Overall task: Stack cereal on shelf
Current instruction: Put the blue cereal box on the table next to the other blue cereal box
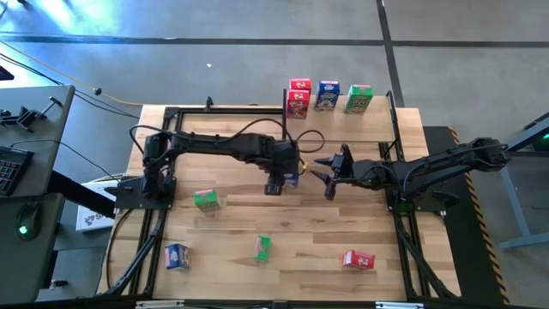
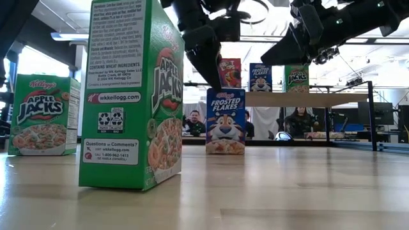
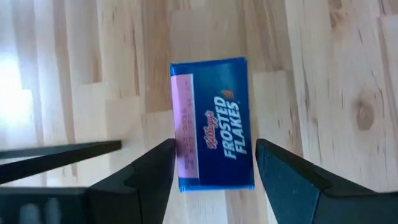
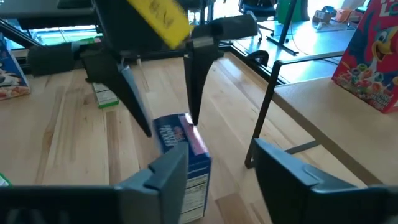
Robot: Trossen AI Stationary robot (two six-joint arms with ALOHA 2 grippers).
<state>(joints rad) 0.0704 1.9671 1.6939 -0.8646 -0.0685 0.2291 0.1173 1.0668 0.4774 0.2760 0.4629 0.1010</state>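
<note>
while my left gripper (image 3: pixel 211 165) straddles the upright blue cereal box (image 3: pixel 213 123) mid-table, fingers spread and not pinching, it could tip the box if i descend off-centre. my right gripper (image 1: pixel 330 176) hangs parted beside it, holding nothing; crowding in risks a clash.

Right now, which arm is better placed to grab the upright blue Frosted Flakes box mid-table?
Left. Its pincer hangs open directly over the blue Frosted Flakes box, fingers astride it; the right pincer sits off beside.
</note>
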